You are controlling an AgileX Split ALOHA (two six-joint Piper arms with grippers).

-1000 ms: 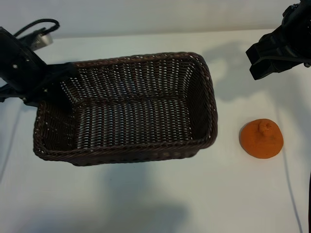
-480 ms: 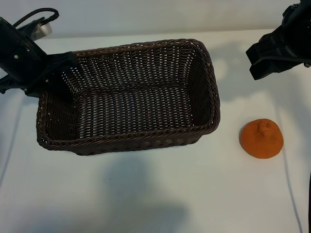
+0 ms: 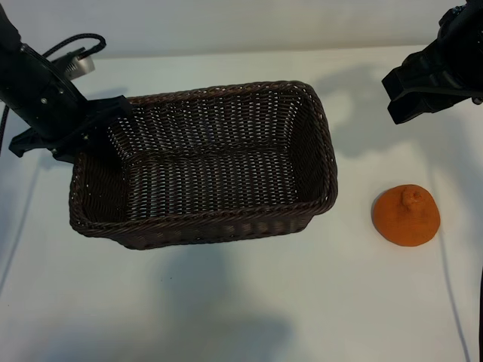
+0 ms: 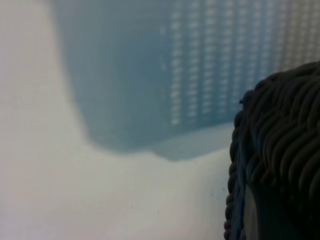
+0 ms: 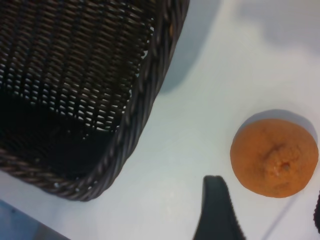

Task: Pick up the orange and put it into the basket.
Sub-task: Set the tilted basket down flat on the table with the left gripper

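Observation:
The basket (image 3: 330, 151) of dark brown wicker hangs tilted above the white table, and its shadow falls on the table below it. My left gripper (image 3: 94, 132) is shut on the rim at its left end. In the left wrist view only a piece of the basket's weave (image 4: 280, 150) shows at the edge. The orange (image 3: 406, 216) lies on the table to the right of the basket, apart from it. My right gripper (image 3: 419, 87) hovers open behind the orange, holding nothing. In the right wrist view the orange (image 5: 274, 157) lies just off the fingertips (image 5: 215, 200), with the basket's corner (image 5: 135, 120) nearby.
A black cable (image 3: 75, 41) loops at the table's back left behind the left arm. A thin line (image 3: 453, 302) runs down the table at the far right. White tabletop (image 3: 339, 302) stretches in front of the basket and orange.
The left arm has carried the basket to the right, toward the orange, and a little nearer. The orange and the right arm have not moved.

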